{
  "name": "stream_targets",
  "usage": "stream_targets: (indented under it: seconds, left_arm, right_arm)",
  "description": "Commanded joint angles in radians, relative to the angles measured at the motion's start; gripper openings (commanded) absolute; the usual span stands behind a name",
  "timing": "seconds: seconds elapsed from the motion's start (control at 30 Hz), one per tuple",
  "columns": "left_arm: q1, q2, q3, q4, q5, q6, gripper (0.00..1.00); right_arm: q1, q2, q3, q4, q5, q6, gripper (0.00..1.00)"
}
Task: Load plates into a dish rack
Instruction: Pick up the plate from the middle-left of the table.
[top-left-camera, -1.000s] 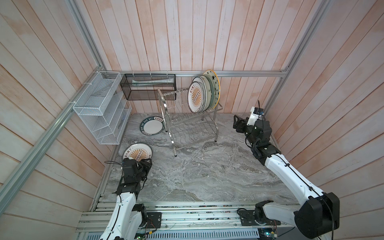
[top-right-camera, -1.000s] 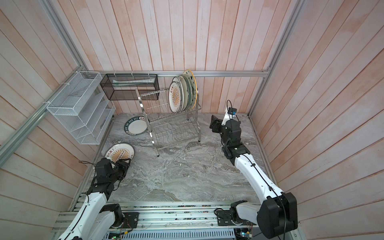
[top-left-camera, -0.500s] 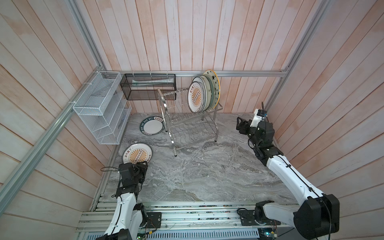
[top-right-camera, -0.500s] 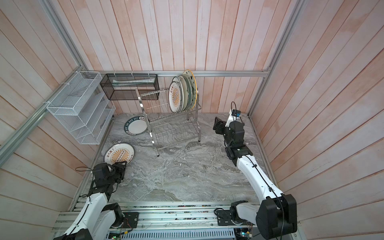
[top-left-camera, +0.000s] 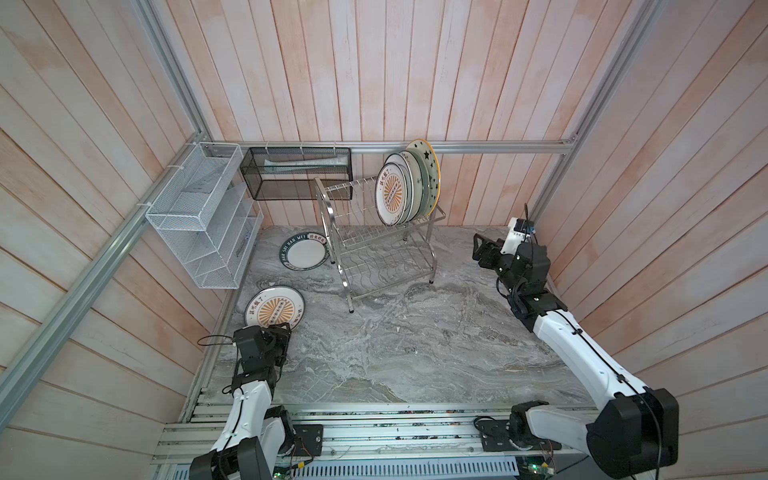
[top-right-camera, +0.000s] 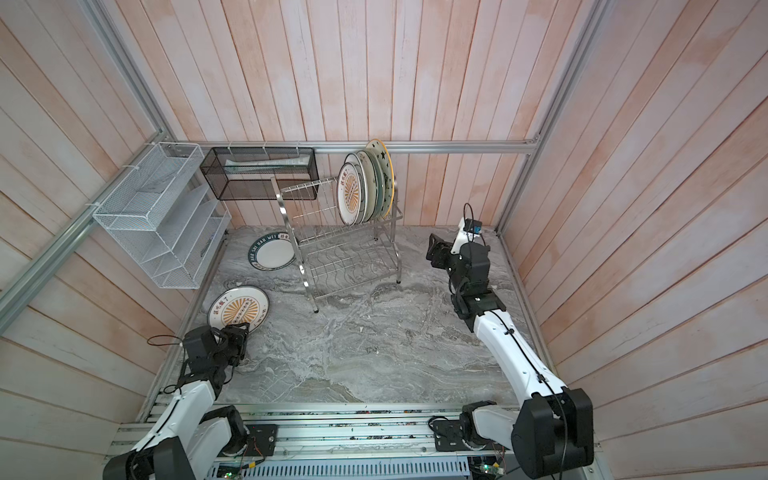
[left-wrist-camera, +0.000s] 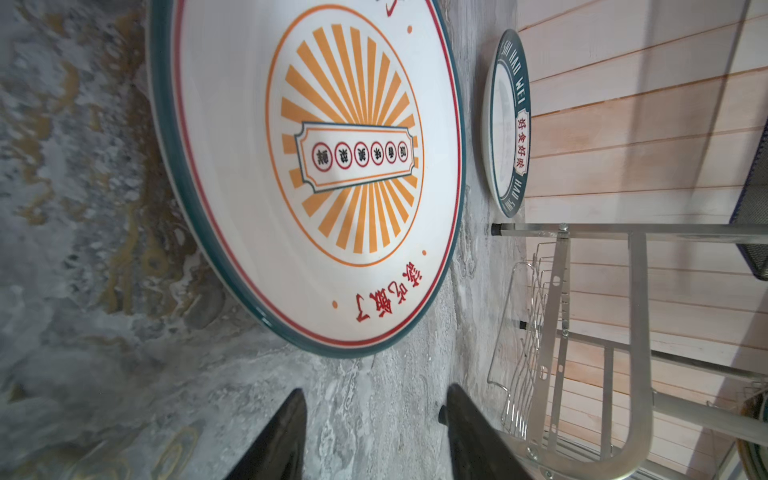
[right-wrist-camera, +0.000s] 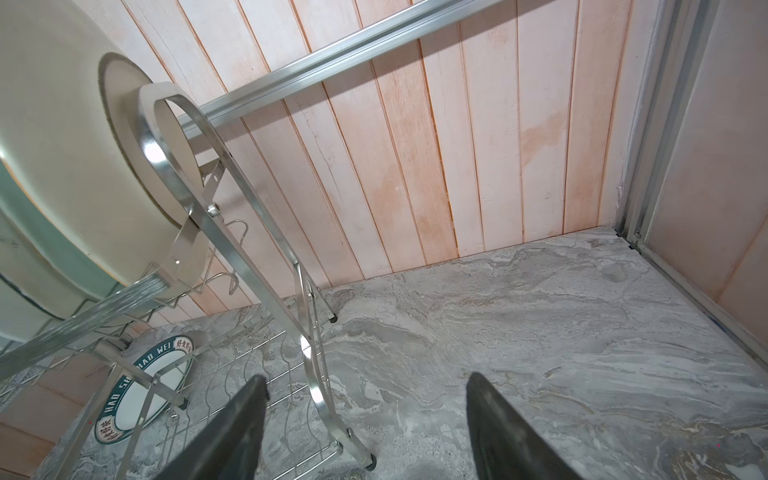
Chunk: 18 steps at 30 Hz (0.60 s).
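Left tool (left-wrist-camera: 374, 390) was released, jaws apart, nothing between them. Sunburst plate (left-wrist-camera: 316, 166) lay flat just ahead, apart from it, by the left edge of the surface (top-left-camera: 415, 353). Right tool (right-wrist-camera: 366, 376) was likewise released and empty, near the right end of the dish rack (top-left-camera: 382, 262). Green-rimmed plate (top-left-camera: 304, 251) lay at the far left corner, partly behind a rack leg. Racked plates (top-left-camera: 405, 187) stood overlapping on the upper tier; count unclear.

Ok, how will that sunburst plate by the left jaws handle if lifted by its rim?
The sunburst plate looks glazed ceramic: probably stiff, weighty, slippery in a rim pinch, and chippable. It lies face up on the marble table, so a push should slide it, not tip it.
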Motion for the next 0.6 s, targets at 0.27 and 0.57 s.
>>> stream_targets:
  seconds: [0.27,0.57]
  left_arm:
    - [0.024,0.106,-0.022,0.137,0.021,-0.016,0.55]
    - [0.045,0.175,-0.011,0.195,0.017,-0.015,0.49]
  right_arm:
    - [-0.027,0.008,-0.032,0.032,-0.031,0.021,0.76]
    - [-0.041,0.005,-0.043,0.039,-0.044,0.025,0.76]
